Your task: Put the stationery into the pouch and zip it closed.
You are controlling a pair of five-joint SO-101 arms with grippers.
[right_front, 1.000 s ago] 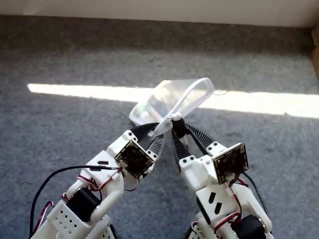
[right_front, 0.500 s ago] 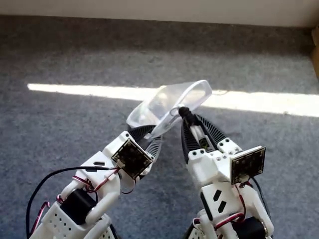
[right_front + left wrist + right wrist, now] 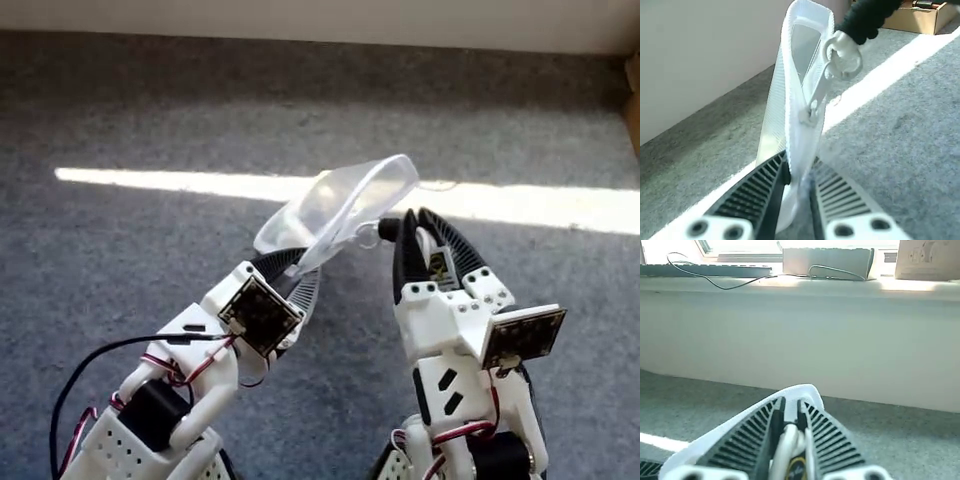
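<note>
The pouch (image 3: 335,205) is clamped at one end by the left gripper (image 3: 799,167); its zip pull (image 3: 822,87) is pinched in the right gripper (image 3: 405,225); both are held above grey carpet (image 3: 150,110).

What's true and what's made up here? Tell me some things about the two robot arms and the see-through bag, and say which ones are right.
1. The pouch is see-through. True.
2. The left gripper is wide open and touches nothing. False: it is shut on one end of the pouch.
3. The right gripper pinches the zipper pull. True.
4. The carpet is bright red. False: it is grey.
5. A stripe of sunlight runs across the carpet. True.
</note>
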